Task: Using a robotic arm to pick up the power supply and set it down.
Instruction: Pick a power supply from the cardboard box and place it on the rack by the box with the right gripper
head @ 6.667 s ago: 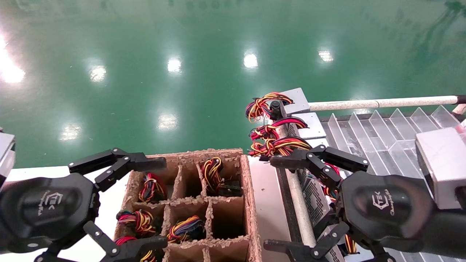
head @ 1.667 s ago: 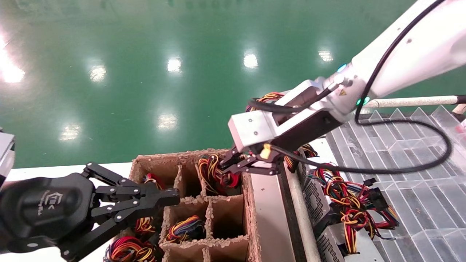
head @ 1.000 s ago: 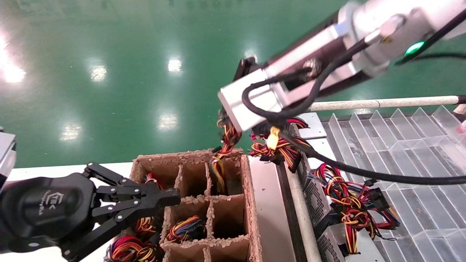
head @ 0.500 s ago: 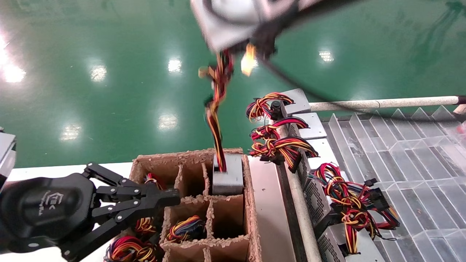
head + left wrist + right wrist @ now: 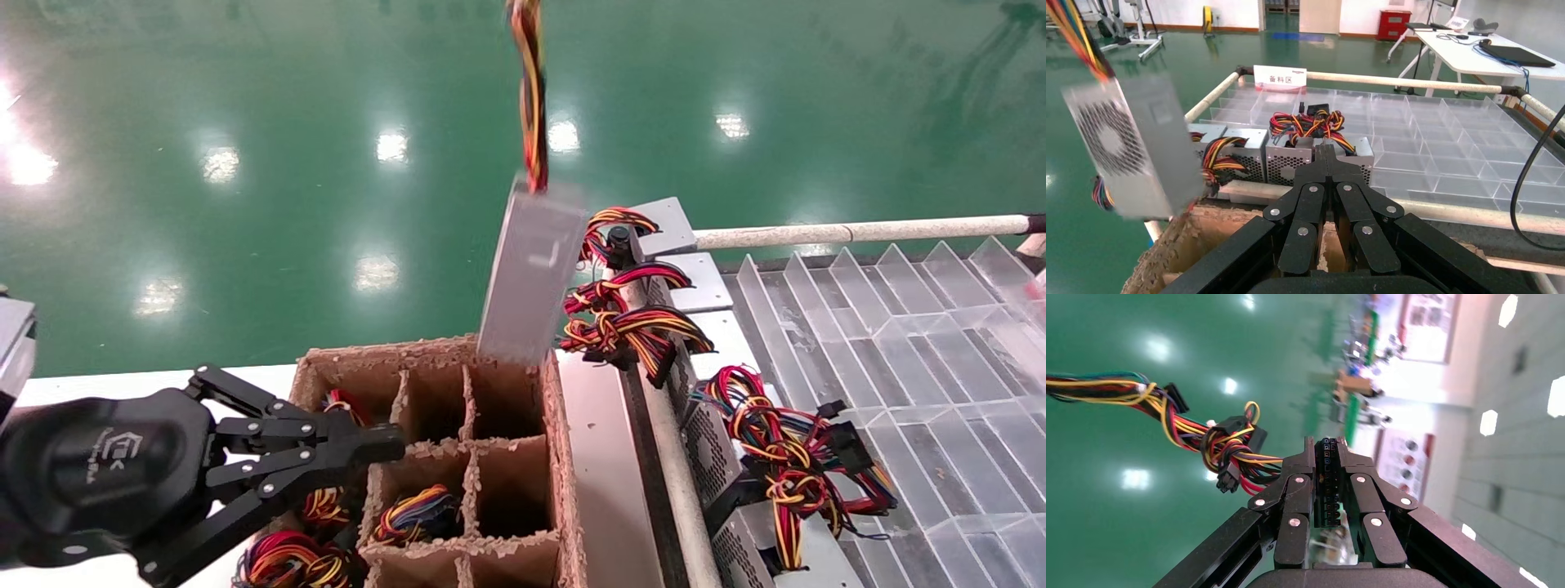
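Observation:
The power supply (image 5: 531, 282), a silver-grey box, hangs tilted in the air just above the far right cell of the cardboard crate (image 5: 565, 457). It dangles from its red, yellow and black wire bundle (image 5: 533, 106), which runs up out of the head view. My right gripper (image 5: 1326, 447) is out of the head view; its wrist view shows it shut on a black connector (image 5: 1326, 478) of that bundle (image 5: 1199, 438). The left gripper (image 5: 392, 445) stays shut over the crate's near left side. In its wrist view (image 5: 1327, 153) the hanging power supply (image 5: 1138, 147) is off to one side.
Several crate cells hold coiled wire bundles (image 5: 417, 514). Right of the crate, more power supplies (image 5: 703, 441) with wires (image 5: 629, 327) stand along a rail. Beyond them lies a clear divider tray (image 5: 899, 327) edged by a white pipe (image 5: 858, 231). Green floor lies behind.
The right arm has risen out of the head view, pulling the power supply by its wires up out of the crate's far right cell. The left gripper has not moved.

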Tool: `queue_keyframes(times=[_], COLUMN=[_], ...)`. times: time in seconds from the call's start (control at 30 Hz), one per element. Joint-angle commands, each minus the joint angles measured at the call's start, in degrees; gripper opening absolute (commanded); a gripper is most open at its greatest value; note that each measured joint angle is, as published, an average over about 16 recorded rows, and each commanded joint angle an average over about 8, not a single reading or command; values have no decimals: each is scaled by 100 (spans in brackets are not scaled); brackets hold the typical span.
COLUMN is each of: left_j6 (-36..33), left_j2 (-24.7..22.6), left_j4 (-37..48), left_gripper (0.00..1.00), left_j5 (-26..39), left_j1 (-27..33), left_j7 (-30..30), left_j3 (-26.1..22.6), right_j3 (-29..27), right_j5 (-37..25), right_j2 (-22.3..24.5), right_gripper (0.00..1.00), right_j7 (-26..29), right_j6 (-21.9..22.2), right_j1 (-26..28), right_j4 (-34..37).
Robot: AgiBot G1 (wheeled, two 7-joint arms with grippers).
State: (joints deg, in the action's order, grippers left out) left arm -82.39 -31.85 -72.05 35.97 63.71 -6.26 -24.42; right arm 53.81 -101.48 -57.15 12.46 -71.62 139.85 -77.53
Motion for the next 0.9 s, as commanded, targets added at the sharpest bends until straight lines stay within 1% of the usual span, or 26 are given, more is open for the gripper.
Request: queue_keyframes(times=[0.03,0.23,0.47,0.7,0.9], left_j6=[0,0,0,0,0], left_j2=[0,0,0,0,0], left_j4=[0,0,0,0,0], left_gripper=[0,0,0,0,0], left_j5=[0,0,0,0,0], left_j1=[0,0,0,0,0], left_j7=[0,0,0,0,0], left_j3=[0,0,0,0,0], right_j3=[-57,-69,-49,-3,35], right_j5=[-79,-483,-856,-1197,-1304], right_j2=[66,317,724,1163,1499], right_gripper=[0,0,0,0,0], right_j7=[16,201,339,504,690], right_j6=[78,80,-52,-369,-738], right_j1=[83,253,360,496,557], right_j4=[-3,11,15,11,5])
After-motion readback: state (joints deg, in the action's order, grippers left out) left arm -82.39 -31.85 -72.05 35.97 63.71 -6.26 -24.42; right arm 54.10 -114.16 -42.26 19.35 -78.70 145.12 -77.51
